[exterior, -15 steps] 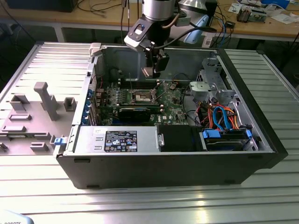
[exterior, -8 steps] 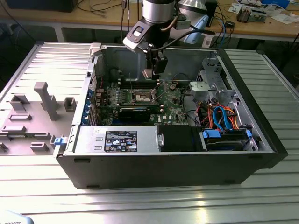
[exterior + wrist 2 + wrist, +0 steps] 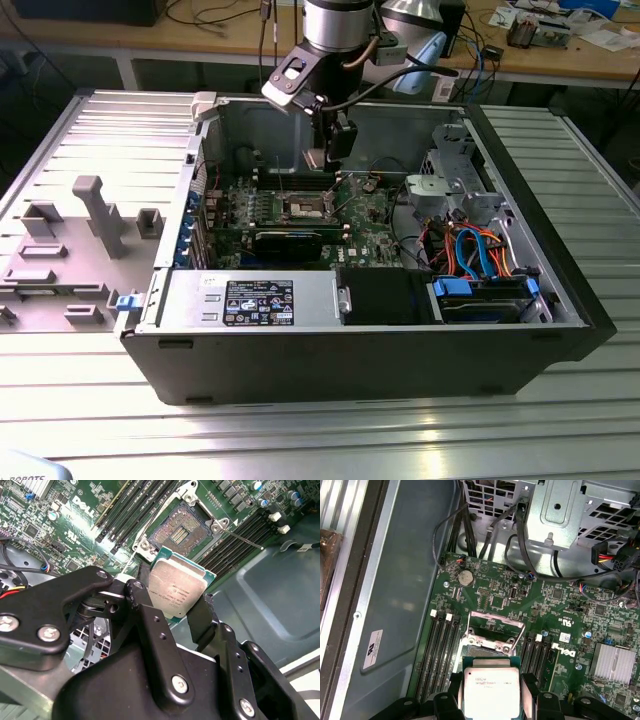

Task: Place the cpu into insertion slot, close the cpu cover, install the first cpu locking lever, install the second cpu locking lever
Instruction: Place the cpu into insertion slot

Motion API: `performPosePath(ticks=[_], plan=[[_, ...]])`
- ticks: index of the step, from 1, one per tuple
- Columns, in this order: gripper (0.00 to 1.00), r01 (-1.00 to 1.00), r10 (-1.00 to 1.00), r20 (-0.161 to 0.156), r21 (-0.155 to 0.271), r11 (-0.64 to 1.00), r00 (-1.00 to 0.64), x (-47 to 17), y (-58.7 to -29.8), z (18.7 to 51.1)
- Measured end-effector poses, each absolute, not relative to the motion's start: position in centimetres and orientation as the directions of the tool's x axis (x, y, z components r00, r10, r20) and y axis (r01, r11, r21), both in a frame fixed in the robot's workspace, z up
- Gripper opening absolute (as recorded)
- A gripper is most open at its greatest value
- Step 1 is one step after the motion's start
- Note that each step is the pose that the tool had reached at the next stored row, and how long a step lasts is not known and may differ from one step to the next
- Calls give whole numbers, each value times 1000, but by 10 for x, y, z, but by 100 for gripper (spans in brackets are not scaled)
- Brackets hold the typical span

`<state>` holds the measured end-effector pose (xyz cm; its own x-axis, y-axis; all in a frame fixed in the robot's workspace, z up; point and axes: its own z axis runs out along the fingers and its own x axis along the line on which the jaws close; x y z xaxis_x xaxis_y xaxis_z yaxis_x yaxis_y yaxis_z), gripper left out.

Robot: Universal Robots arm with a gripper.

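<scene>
The open computer case (image 3: pixel 350 350) lies on its side around and beneath the gripper (image 3: pixel 335 155), which hangs inside it above the green motherboard (image 3: pixel 370 215). In both wrist views the gripper (image 3: pixel 172 602) (image 3: pixel 491 702) is clenched on the cpu (image 3: pixel 177 585) (image 3: pixel 491 690). Its black fingers (image 3: pixel 137 587) press on two opposite edges of the cpu, and the silvery top faces the cameras. The chip is held off the board, touching nothing but the fingers. The insertion slot (image 3: pixel 182 530) (image 3: pixel 492 630) sits on the board just beyond the fingertips, uncovered, its pale contact field bare and apart from the cpu. A thin metal lever (image 3: pixel 242 539) juts out beside the slot.
</scene>
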<state>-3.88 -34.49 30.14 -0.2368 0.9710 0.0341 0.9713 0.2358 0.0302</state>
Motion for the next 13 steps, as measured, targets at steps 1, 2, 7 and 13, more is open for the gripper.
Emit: performPosePath(ticks=[1,2,7,13], plan=[[54,971,971,34,30,236,-237,-39,-345,301],[54,971,971,34,30,236,-237,-39,-345,301],[54,971,971,34,30,236,-237,-39,-345,301],[54,986,985,34,30,166,-167,-40,-345,298]])
